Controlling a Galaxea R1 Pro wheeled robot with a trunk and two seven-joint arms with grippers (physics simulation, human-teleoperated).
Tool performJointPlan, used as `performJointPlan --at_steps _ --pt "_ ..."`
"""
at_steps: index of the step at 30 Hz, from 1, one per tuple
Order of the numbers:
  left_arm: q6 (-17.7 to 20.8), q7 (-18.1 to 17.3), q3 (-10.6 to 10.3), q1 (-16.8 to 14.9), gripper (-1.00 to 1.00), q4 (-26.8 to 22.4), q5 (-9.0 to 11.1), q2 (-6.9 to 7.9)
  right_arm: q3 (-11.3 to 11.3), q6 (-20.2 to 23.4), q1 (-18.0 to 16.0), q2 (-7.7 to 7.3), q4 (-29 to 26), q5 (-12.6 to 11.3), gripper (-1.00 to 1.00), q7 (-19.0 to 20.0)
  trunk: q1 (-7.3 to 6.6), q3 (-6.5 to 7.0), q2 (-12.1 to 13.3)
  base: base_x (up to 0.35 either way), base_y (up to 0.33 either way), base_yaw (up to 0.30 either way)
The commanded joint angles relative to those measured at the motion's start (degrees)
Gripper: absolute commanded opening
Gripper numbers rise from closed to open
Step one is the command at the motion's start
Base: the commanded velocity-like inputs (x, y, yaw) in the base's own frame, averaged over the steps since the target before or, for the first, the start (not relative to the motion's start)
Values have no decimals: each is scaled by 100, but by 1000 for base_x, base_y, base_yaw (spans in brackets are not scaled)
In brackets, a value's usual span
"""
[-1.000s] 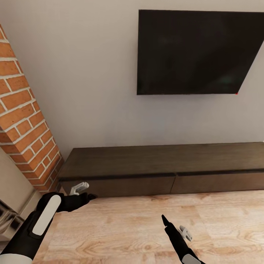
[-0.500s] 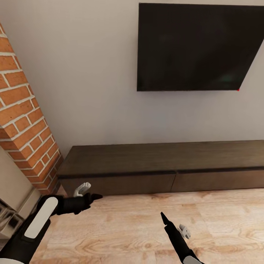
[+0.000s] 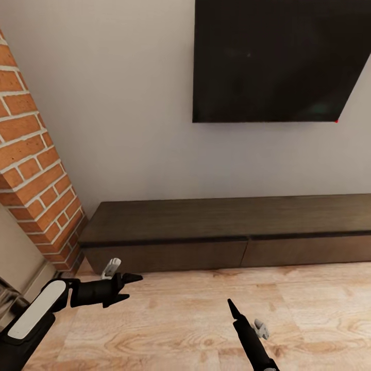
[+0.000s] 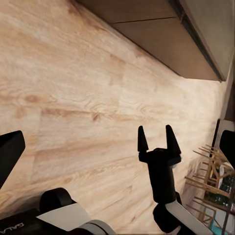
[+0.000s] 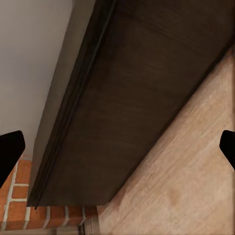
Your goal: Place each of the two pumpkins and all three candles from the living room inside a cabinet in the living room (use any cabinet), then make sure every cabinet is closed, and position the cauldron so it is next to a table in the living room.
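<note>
**Both grippers empty over the floor, short of the closed cabinet**

The cabinet (image 3: 226, 232) runs along the base of the grey wall (image 3: 118, 103), long, low and dark brown, with a bare flat top. Its two visible drawer fronts sit flush, meeting at a seam near the middle of the head view. A dark TV (image 3: 273, 59) hangs on the wall above it. A brick column (image 3: 31, 159) stands at the cabinet's left end.

The left gripper (image 3: 131, 287) hangs low over the wooden floor (image 3: 180, 324), just in front of the cabinet's left end. Its two dark fingers point toward the right, roughly along the cabinet's front, and stand apart with nothing between them. A gap of floor separates them from the drawer face.

The right gripper (image 3: 232, 307) is lower in the head view, farther out on the floor and well apart from the cabinet. It points toward the drawer seam. In the left wrist view the right gripper (image 4: 156, 139) shows two pointed fingers spread with bare floor between them. In the right wrist view its fingertips (image 5: 10, 152) sit at opposite edges of the picture, wide apart. The cabinet's (image 5: 142, 107) left drawer front and end lie ahead between them, untouched, with brick beyond the corner.
</note>
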Motion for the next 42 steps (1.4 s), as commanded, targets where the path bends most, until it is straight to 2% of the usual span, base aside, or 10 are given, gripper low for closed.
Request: performJointPlan --at_steps 1,9,16,23,28,31,36,42 --pt "2 55 -17 -4 100 -3 83 11 48 -37 -4 1 4 -45 100 17 22 -23 -44 0 0 0" --pt "1 53 -46 -4 100 0 211 27 31 40 -3 9 -76 -148 100 74 198 -167 -365 0 0 0" --pt "1 55 -39 -4 100 0 413 56 17 453 -3 27 -119 -222 100 227 351 -293 -645 0 0 0" --pt "1 54 -41 -4 100 2 525 59 12 512 -3 26 -947 -233 100 189 505 -418 -926 0 0 0" --pt "1 55 -48 -4 100 1 586 52 7 615 -16 15 -1226 -249 100 186 615 -508 -1127 0 0 0" --pt "1 56 -49 -4 100 1 598 51 7 810 -19 10 -1401 -387 100 188 681 -562 -1247 0 0 0" --pt "1 55 -50 -4 100 0 603 53 7 913 -40 8 -1503 -773 100 169 791 -652 -1448 0 0 0" --pt "1 55 -44 -4 100 -1 605 47 7 885 -54 11 -1523 -892 100 177 922 -759 -1688 0 0 0"
